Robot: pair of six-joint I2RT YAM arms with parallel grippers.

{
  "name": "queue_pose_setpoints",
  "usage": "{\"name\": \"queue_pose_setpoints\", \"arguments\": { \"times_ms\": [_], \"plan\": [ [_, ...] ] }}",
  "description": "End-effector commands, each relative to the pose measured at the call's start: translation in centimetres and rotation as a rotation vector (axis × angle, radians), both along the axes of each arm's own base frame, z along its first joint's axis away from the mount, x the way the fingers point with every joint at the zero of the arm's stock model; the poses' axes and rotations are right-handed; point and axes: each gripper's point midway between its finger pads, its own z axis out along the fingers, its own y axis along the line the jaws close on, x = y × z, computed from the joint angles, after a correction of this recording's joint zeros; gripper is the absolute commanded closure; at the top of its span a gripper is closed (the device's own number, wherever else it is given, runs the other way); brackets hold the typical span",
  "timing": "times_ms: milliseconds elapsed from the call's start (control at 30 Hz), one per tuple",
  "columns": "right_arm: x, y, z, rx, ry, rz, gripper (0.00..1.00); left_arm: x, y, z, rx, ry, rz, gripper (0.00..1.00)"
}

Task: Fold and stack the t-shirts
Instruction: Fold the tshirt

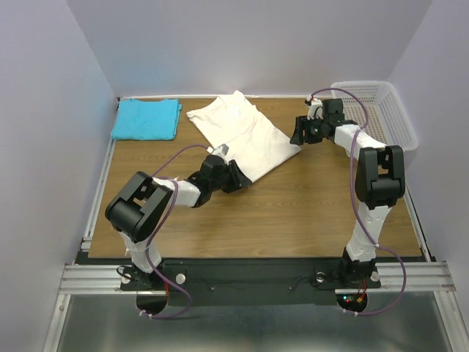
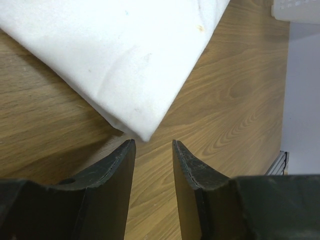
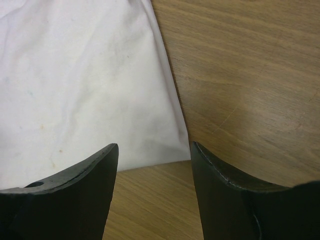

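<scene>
Both claws stood released, nothing between their fingers. Reading the overhead view from the left: the turquoise t-shirt (image 1: 146,119) lay folded flat in the upper left of the frame, well apart from either arm. The left gripper (image 1: 239,178) sat low over the wooden table (image 1: 308,209) at centre frame, its jaws parted narrowly, and in its wrist view the near corner of the cream-white t-shirt (image 2: 110,55) lay just ahead of the gap, apart from both fingers.

That shirt (image 1: 245,136) ran long on a diagonal, from upper centre down toward the right, with its bottom edge spanning between my two claws. The right gripper (image 1: 297,136) faced that edge's other corner, jaws parted wider, and the corner lay just ahead of its tips in the wrist view. The white mesh basket (image 1: 381,110) stood at the upper right.

I judged each arm nearest its own corner, so the fold would mean pinching both and carrying them up-left along the long axis.
</scene>
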Motion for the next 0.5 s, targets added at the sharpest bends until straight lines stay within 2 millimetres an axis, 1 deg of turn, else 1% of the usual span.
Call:
{"name": "queue_pose_setpoints", "arguments": {
  "times_ms": [0, 200, 467],
  "plan": [
    [0.8, 0.0, 1.4, 0.022, -0.042, -0.002, 0.35, 1.4, -1.0, 1.8, -0.025, -0.055, 0.002, 0.54],
    [0.9, 0.0, 1.2, 0.02, -0.039, -0.002, 0.35, 1.8, -1.0, 0.8, -0.004, -0.041, 0.009, 0.54],
    [0.8, 0.1, 1.1, 0.019, -0.036, -0.003, 0.35, 2.4, -1.4, 0.9, 0.001, -0.055, 0.008, 0.57]
  ]
}}
